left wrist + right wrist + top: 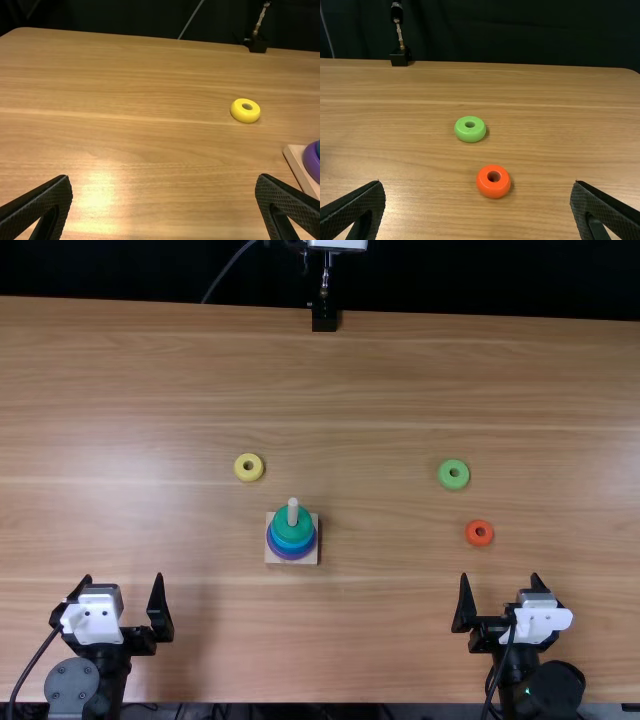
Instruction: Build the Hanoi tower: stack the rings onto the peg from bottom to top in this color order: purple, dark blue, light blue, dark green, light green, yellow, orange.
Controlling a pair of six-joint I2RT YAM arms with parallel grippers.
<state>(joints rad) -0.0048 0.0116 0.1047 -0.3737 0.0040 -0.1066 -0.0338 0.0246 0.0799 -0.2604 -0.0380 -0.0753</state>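
You have the left claw point(124, 577) at the near side of the desk point(380, 420), with its two fingers spread wide. The right claw point(500, 576) is also at the near side, its fingers likewise spread wide; your right wrist view shows desk surface between them.

Locate the square base point(313, 557) ahead of the left claw and to its right, between the two claws but closer to the left one. The peg point(293, 509) stands upright on the base, its tip above the stacked rings. On it, the purple ring point(290, 557) is lowest and the dark green ring point(292, 527) uppermost. The narrow bands between them appear to be the dark blue ring point(291, 550) and, above it, the light blue ring point(291, 544).

Three rings lie flat on the desk, apart from the base:
- Yellow ring point(240, 469): farther ahead of the left claw than the base, and to the claw's right.
- Orange ring point(471, 534): ahead of the right claw, slightly to its left.
- Light green ring point(445, 477): beyond the orange ring from the right claw, farther to the claw's left.
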